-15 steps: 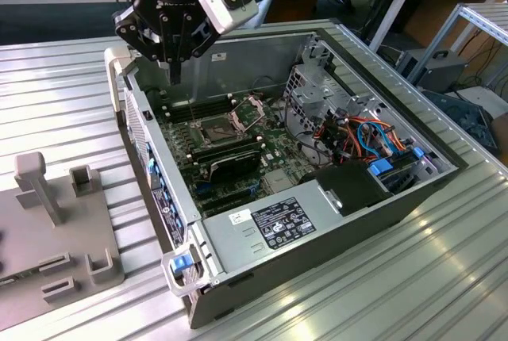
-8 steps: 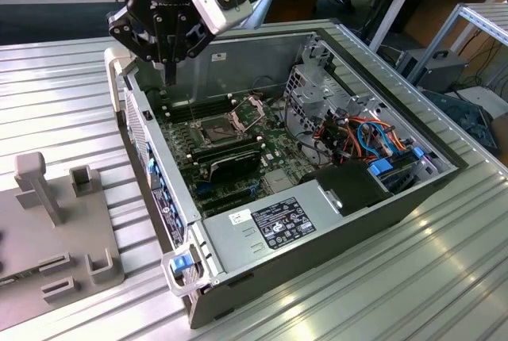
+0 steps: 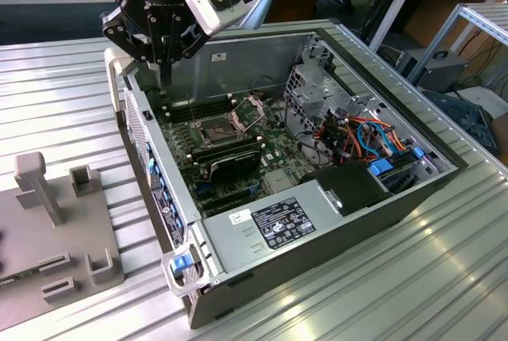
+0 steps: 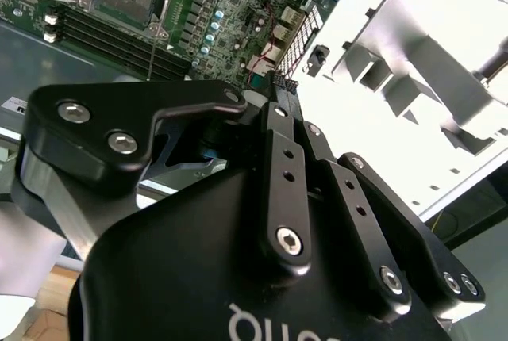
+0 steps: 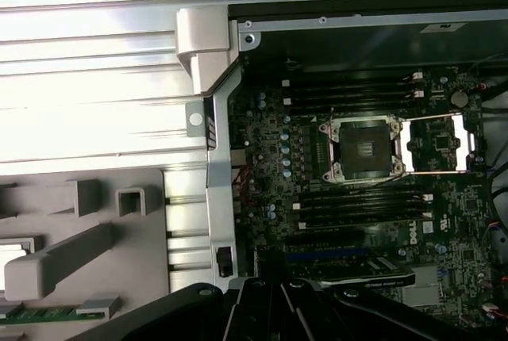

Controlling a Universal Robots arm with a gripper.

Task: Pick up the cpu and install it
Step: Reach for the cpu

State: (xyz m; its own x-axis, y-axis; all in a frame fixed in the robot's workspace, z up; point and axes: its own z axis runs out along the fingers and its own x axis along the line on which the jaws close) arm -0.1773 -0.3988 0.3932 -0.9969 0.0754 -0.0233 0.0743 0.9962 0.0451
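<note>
My gripper (image 3: 164,78) hangs above the far corner of the open computer case (image 3: 238,234), on the exterior view's left, over the case wall. Its black fingers meet at their tips (image 4: 274,91) and I see nothing between them. The green motherboard (image 5: 274,159) lies inside the case. Its square metal-framed socket (image 5: 361,149) stands open and dark inside, with the hinged plate (image 5: 435,144) swung aside. In the exterior view the socket (image 3: 213,128) lies below the gripper and toward that view's right. The cpu is out of view.
Long black memory slots (image 5: 357,198) flank the socket. A grey holder block (image 3: 55,230) with posts and slots sits on the ribbed metal table at the exterior view's left. A drive cage and cable bundle (image 3: 357,131) fill the case's right side, with the power supply (image 3: 278,222) nearest.
</note>
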